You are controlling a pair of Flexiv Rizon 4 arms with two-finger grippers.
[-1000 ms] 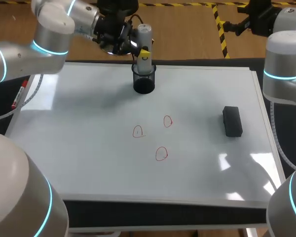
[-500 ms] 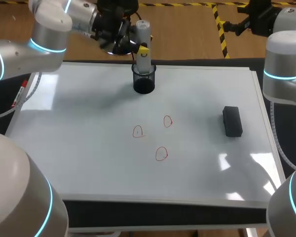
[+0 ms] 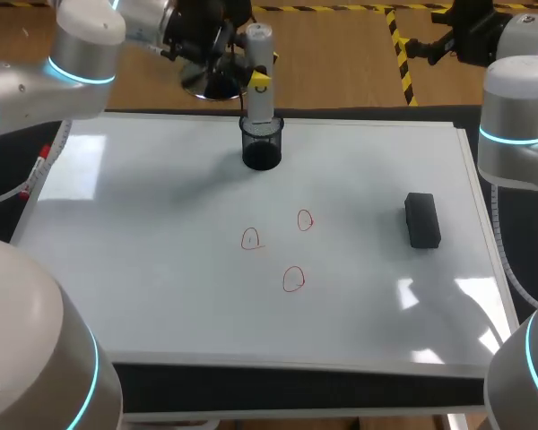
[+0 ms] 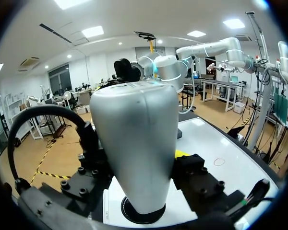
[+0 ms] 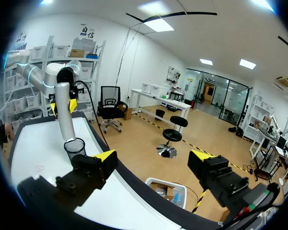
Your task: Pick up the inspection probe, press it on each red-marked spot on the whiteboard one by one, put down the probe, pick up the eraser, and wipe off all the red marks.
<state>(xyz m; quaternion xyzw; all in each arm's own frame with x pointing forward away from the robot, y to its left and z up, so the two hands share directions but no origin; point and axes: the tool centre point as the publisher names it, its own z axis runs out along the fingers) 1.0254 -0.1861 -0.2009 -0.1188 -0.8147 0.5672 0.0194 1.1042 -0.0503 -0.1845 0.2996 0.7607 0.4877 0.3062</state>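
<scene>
With the left gripper (image 3: 258, 82) clamping its fingers on the inspection probe (image 3: 261, 106), lower end at the rim of the black cup (image 3: 262, 148), and the right gripper (image 5: 153, 165) holding its fingers apart, pressing the three red marks (image 3: 305, 219) and wiping with the eraser (image 3: 422, 220) all remain.

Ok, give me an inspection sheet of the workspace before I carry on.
Surface: whiteboard, three red marks mid-board.
Job's things: inspection probe upright, lower end at the mouth of the black mesh cup; eraser lying on the board's right part.
Clutter: red marker beside the board's left edge.
Grippers: left gripper shut on the probe; right gripper open, empty, off the board.
Cables: black cable loop at the left wrist.
Surroundings: wooden floor with yellow-and-black tape, shelves, chairs.
</scene>
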